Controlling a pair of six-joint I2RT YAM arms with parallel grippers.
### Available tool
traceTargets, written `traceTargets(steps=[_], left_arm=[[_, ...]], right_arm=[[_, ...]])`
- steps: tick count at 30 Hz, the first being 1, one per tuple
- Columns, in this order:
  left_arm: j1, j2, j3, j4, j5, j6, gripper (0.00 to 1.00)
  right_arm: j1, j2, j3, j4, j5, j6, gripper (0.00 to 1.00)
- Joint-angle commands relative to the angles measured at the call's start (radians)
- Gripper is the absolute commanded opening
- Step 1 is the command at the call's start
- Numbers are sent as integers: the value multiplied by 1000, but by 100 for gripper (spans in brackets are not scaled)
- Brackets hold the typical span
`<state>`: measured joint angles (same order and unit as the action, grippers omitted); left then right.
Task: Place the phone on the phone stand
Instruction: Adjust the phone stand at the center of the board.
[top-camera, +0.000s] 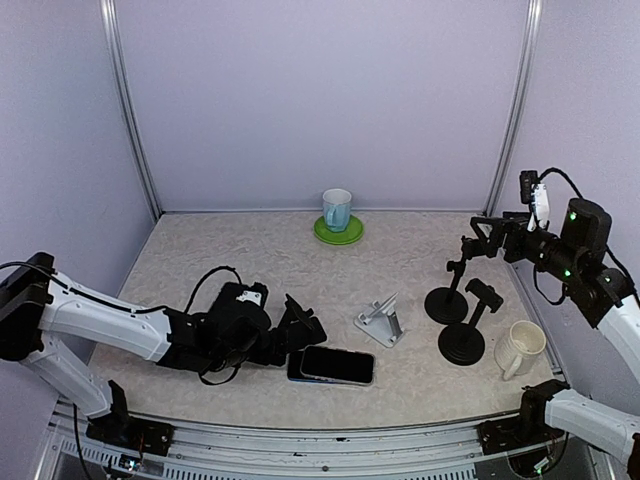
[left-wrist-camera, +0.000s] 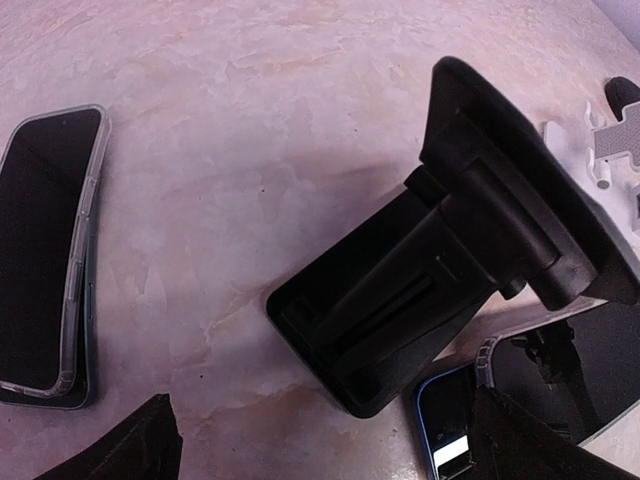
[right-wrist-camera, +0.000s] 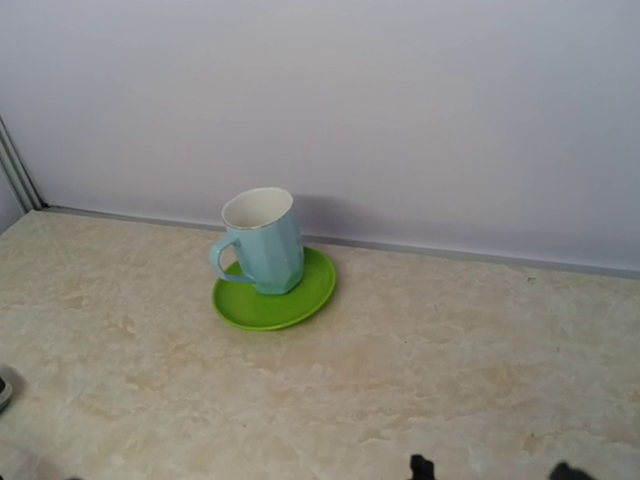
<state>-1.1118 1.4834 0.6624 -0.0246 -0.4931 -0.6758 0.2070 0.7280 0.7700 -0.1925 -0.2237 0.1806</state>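
Observation:
Two overlapping phones (top-camera: 333, 365) lie flat near the table's front: a blue-edged one (left-wrist-camera: 450, 425) under one in a clear case (left-wrist-camera: 570, 365). Another clear-cased phone (left-wrist-camera: 45, 250) lies at the left of the left wrist view. A black folding phone stand (left-wrist-camera: 400, 300) sits just ahead of my left gripper (left-wrist-camera: 340, 455), which is open and empty, low over the table (top-camera: 300, 332). A white phone stand (top-camera: 380, 325) (left-wrist-camera: 610, 150) stands to the right. My right gripper (top-camera: 480, 238) hangs open and empty at the far right; only its fingertips (right-wrist-camera: 420, 466) show in its wrist view.
Two black round-based holders (top-camera: 447, 300) (top-camera: 463, 340) stand right of centre, with a cream mug (top-camera: 520, 348) beside them. A light blue mug (top-camera: 337, 208) (right-wrist-camera: 262, 240) rests on a green saucer (right-wrist-camera: 300, 300) by the back wall.

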Motion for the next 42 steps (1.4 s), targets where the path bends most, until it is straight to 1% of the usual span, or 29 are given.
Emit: traceTargets(steps=[1,9,16,19,31,42], left_arm=[[21,29,22,24,-5,22,99],[93,23,16,46,2,61,99],[110,23,24,63,25,83,99],[113,26,19,59,10,83,99],[193,34,30,86,-8,112,99],[247,102,125,89,20,187,99]], right_arm=[[-11,0,8,4,-8,-1,100],[-11,2,2,8,-11,0,100],[-11,-1,0,9,-11,2,100],[-11,0,-3,10,-10,2,100],[-11,-6,-8,10,-17,3,100],[-12,-15,-17,9,-16,4,100]])
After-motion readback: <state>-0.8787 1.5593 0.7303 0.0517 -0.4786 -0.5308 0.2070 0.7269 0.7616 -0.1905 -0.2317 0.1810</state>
